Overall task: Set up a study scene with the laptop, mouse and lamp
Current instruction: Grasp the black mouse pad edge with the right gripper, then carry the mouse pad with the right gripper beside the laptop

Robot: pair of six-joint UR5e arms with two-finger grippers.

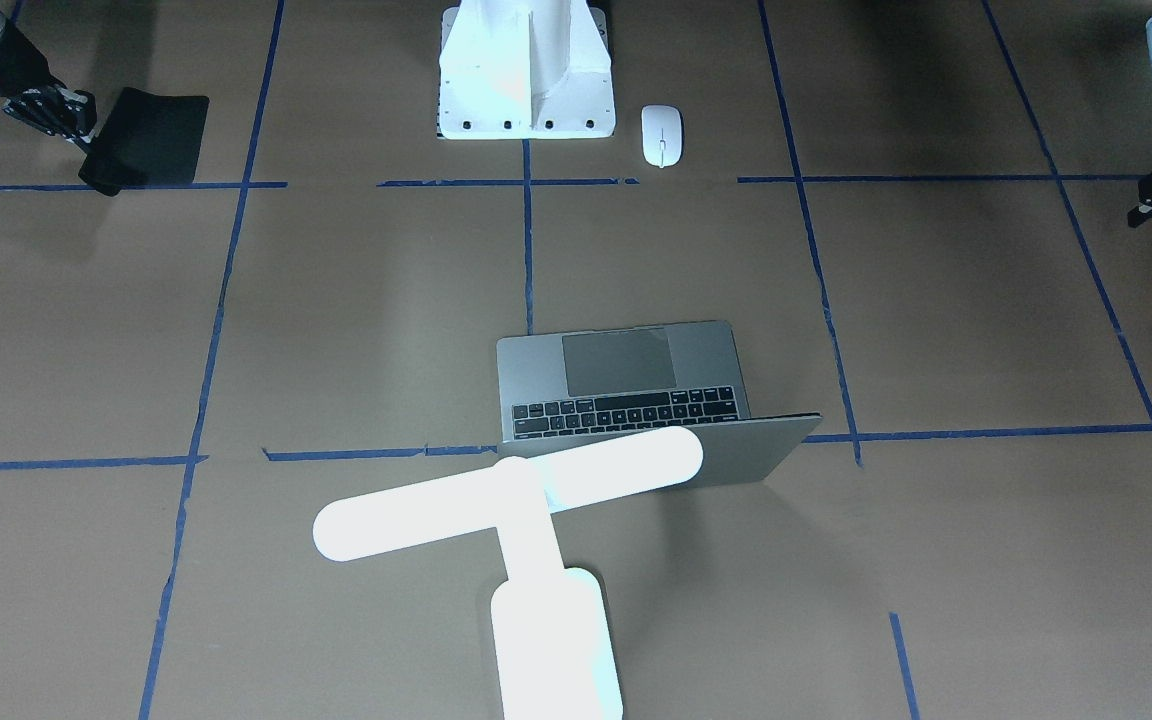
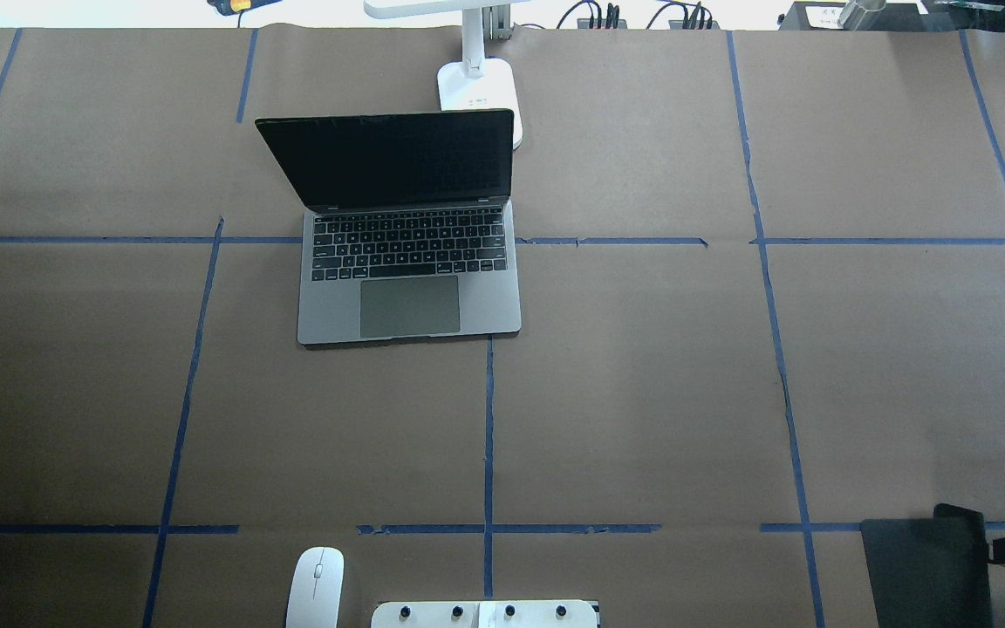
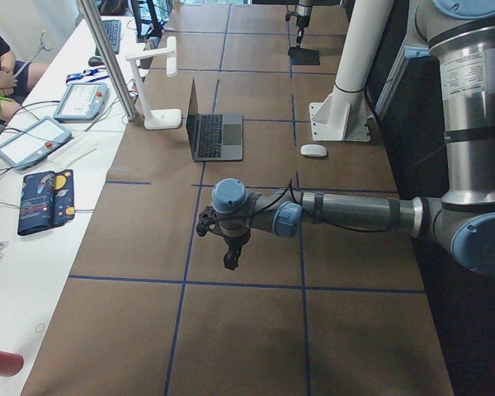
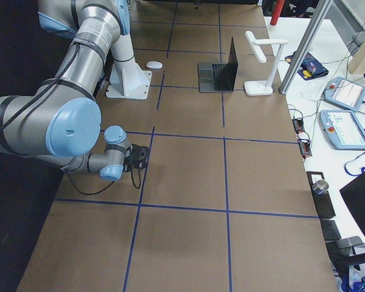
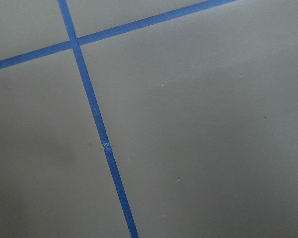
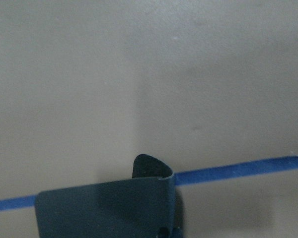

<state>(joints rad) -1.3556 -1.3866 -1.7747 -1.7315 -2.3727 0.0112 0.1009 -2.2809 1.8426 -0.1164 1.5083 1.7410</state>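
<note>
One laptop (image 2: 411,262) stands open on the table (image 2: 642,392), left of the centre tape line in the overhead view, with its dark screen upright and its keyboard and trackpad facing the robot. One lamp (image 2: 476,83) stands just behind the laptop's lid at the table's far edge, and its bar head reaches over the lid in the front-facing view. One mouse (image 2: 315,586) lies well apart from both, near the robot's side and just beside the one white pedestal (image 1: 526,70). One black pad (image 1: 151,135) sits at the robot's right near corner. The right gripper (image 1: 84,125) is pinching the pad's edge, and the held end curls up off the table. The left gripper (image 3: 229,261) hangs pointing down over bare table out on the robot's left, away from all three things. Its fingers are spread.
</note>
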